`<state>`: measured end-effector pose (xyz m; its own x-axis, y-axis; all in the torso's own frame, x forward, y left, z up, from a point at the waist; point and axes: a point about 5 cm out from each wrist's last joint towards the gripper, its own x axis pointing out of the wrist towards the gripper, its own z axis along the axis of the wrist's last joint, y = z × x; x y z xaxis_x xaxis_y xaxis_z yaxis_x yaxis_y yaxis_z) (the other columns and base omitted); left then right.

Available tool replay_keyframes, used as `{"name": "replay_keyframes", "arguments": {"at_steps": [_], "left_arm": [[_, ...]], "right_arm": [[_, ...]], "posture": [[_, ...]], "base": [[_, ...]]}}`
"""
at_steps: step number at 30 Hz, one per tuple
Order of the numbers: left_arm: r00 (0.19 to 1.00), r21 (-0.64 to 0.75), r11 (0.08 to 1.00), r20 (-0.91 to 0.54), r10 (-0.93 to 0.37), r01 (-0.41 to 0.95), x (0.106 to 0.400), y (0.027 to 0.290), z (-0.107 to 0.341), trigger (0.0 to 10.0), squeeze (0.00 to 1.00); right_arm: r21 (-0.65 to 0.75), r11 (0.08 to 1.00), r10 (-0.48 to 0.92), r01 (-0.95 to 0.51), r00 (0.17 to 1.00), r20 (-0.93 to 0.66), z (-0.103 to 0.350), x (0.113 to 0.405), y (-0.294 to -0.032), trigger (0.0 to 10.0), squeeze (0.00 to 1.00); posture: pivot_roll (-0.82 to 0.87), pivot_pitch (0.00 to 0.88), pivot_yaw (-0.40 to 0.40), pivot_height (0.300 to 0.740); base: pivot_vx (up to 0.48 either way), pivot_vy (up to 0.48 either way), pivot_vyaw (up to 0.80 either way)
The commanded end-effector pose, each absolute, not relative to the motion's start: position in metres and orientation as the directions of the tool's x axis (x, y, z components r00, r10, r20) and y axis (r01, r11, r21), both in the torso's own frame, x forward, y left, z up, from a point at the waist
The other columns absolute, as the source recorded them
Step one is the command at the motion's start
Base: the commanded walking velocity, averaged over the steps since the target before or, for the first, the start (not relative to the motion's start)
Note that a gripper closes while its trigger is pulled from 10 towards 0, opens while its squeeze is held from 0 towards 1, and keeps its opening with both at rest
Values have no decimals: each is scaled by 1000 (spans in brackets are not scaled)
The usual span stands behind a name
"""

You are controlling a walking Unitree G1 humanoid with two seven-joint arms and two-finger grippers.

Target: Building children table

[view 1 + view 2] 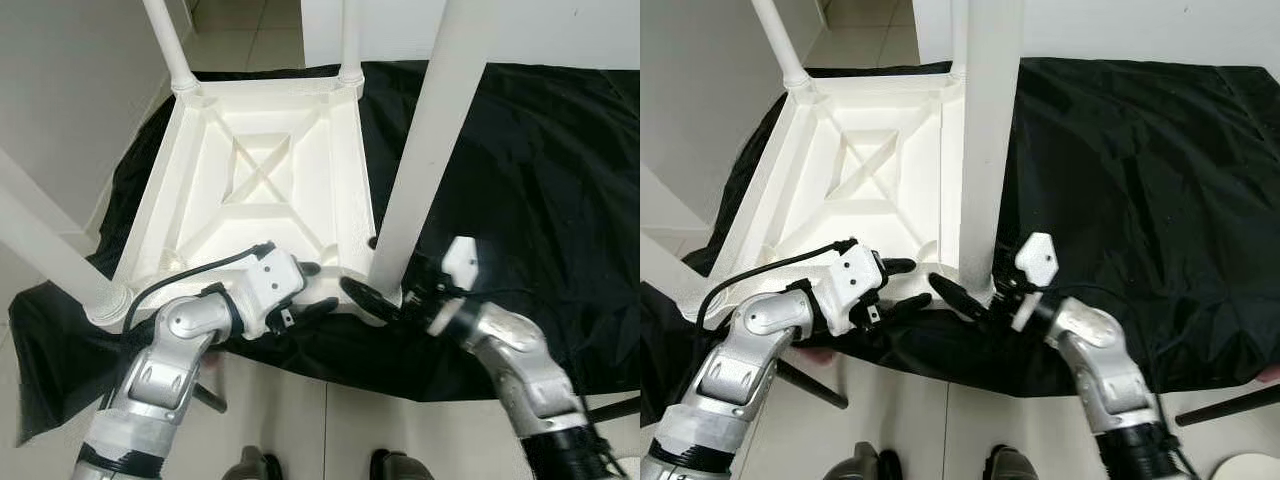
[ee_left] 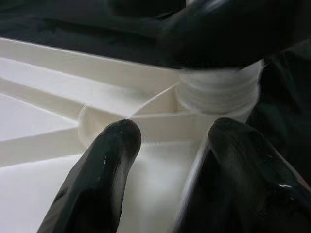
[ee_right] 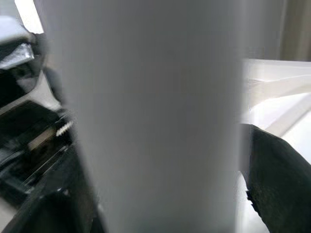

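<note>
Tabletop [image 1: 262,175] lies upside down: stiff, light, slick plastic. At 5 o'clock our right gripper [image 1: 385,297] clamps the leg [image 1: 432,140] low; our left gripper [image 1: 307,290], fingers parted and empty, braces the rim.

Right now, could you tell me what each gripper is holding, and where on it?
The right gripper clasps the white table leg near its base. The left gripper holds nothing, fingers open by the table corner.

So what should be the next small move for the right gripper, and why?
Probably keep turning the near-right table leg into its corner socket. The right gripper is clamped around the leg's base, the left gripper rests on the upturned tabletop beside it, and screw threads show at the joint in the left wrist view.
</note>
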<state>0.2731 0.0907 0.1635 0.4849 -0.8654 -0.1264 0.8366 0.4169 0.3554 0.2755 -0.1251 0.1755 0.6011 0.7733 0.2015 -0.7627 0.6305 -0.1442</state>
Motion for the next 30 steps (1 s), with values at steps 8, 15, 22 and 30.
{"name": "replay_keyframes", "arguments": {"at_steps": [8, 15, 22, 30], "left_arm": [[666, 338, 613, -58, -744, 714, 273, 87, 163, 10000, 0], [690, 311, 650, -22, -724, 693, 268, 84, 169, 10000, 0], [727, 262, 693, -54, -684, 671, 273, 85, 173, 10000, 0], [741, 248, 715, -18, -672, 654, 276, 90, 182, 10000, 0]], "right_arm": [[-115, 762, 647, -637, 742, 178, 175, 298, -147, 10000, 0], [-135, 826, 563, -547, 812, 155, 178, 311, -170, 10000, 0], [-116, 807, 590, -579, 796, 135, 177, 315, -159, 10000, 0], [-156, 774, 630, -614, 772, 86, 174, 316, -151, 10000, 0]], "posture": [[-71, 136, 67, 740], [-76, 136, 72, 740], [-73, 140, 62, 740], [-76, 140, 61, 740]], "base": [[0, 0, 0], [0, 0, 0], [0, 0, 0], [0, 0, 0]]}}
